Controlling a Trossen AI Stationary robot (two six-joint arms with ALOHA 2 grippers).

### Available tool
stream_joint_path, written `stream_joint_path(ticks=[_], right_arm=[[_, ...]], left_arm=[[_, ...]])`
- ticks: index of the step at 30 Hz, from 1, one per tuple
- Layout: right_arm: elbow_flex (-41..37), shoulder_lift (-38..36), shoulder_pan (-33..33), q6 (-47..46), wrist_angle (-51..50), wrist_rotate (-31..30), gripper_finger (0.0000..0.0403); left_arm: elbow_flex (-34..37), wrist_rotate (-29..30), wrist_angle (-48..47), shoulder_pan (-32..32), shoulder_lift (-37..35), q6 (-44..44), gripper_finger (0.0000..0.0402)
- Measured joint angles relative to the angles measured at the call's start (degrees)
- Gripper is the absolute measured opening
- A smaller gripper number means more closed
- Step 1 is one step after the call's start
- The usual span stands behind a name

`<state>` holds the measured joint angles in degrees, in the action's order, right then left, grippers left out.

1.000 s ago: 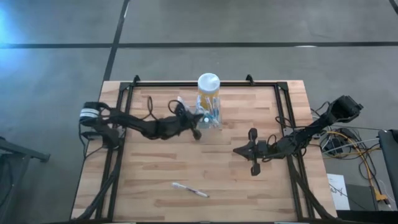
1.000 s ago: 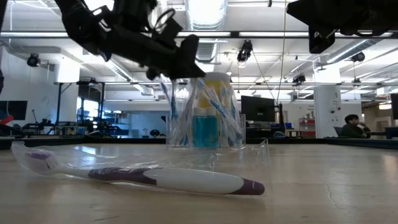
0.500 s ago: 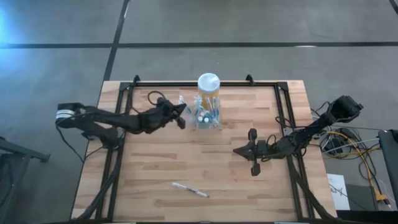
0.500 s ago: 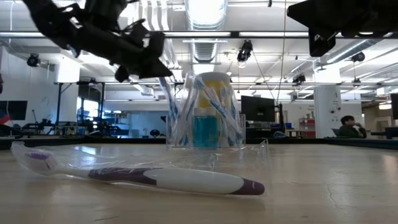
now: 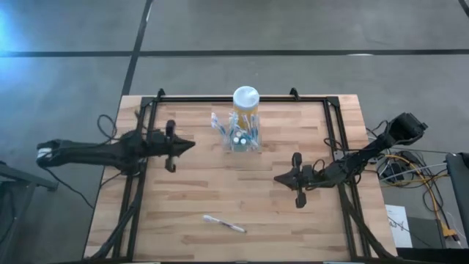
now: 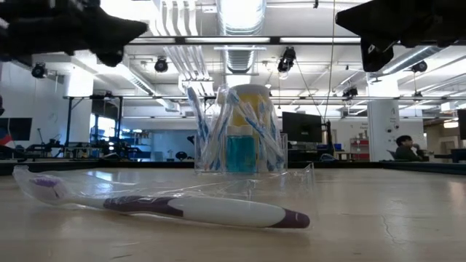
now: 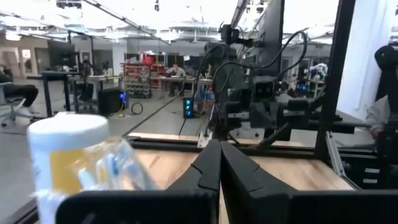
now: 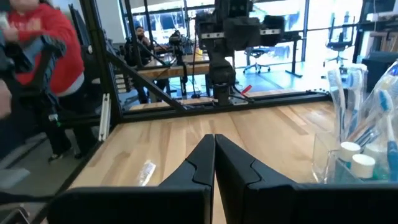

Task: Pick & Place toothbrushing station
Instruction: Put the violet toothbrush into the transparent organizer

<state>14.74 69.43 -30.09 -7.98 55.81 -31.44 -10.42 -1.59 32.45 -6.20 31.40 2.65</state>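
The toothbrushing station (image 5: pixel 242 138), a clear holder with several toothbrushes and small bottles upright in it, stands on its base at the table's far middle, also in the low view (image 6: pixel 237 142). Right behind it is a yellow jar with a white lid (image 5: pixel 245 103). My left gripper (image 5: pixel 192 144) is shut and hangs left of the station, clear of it, pointing level toward it (image 7: pixel 219 163). My right gripper (image 5: pixel 278 177) is shut too and waits right of centre, above the table (image 8: pixel 214 155). Neither holds anything.
A wrapped toothbrush (image 5: pixel 223 224) lies near the table's front edge, large in the low view (image 6: pixel 196 209). A black frame (image 5: pixel 146 110) runs round the table. Bare wood lies between the two grippers. People show in the room beyond (image 8: pixel 43 56).
My left gripper has drawn back from beside the station toward the table's left edge, rising a little and tipping up from slanting down to level. It has stayed shut. The station has stayed where it was.
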Motion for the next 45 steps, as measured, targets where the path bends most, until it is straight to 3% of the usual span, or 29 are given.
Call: stream_joint_path(ticks=[5,11,19,24,27,30,38,45], right_arm=[[1.2,0.9,0.2,-1.1,0.5,-0.1,0.0008],[4.2,4.4,0.2,-0.6,0.2,-0.1,0.0008],[10.8,12.5,0.5,1.9,0.1,-0.2,0.0008],[15.3,17.7,0.7,3.7,0.0,-0.2,0.0008],[18.7,20.8,0.9,0.3,-0.9,0.0,0.0008],[24.2,22.7,1.4,-4.6,-11.7,0.6,0.0009],[48.0,28.8,2.0,-20.7,-59.7,0.3,0.0009],[66.6,37.6,1.9,-23.6,-76.4,8.1,0.0061]], left_arm=[[1.6,-0.6,-13.4,-0.7,-11.3,-0.2,0.0004],[2.7,-2.9,-22.7,-0.7,-16.6,-0.1,0.0003],[9.7,-3.9,-21.5,-0.7,-20.3,2.2,0.0003],[9.9,-3.5,-24.5,-0.7,-20.8,3.3,0.0006],[9.9,-3.4,-24.9,-0.7,-20.8,3.6,0.0006],[9.9,-3.4,-24.9,-0.7,-20.8,4.2,0.0005],[10.0,-3.3,-25.1,-0.7,-20.8,7.5,0.0012],[10.0,-3.3,-25.2,-0.7,-20.8,8.4,0.0007]])
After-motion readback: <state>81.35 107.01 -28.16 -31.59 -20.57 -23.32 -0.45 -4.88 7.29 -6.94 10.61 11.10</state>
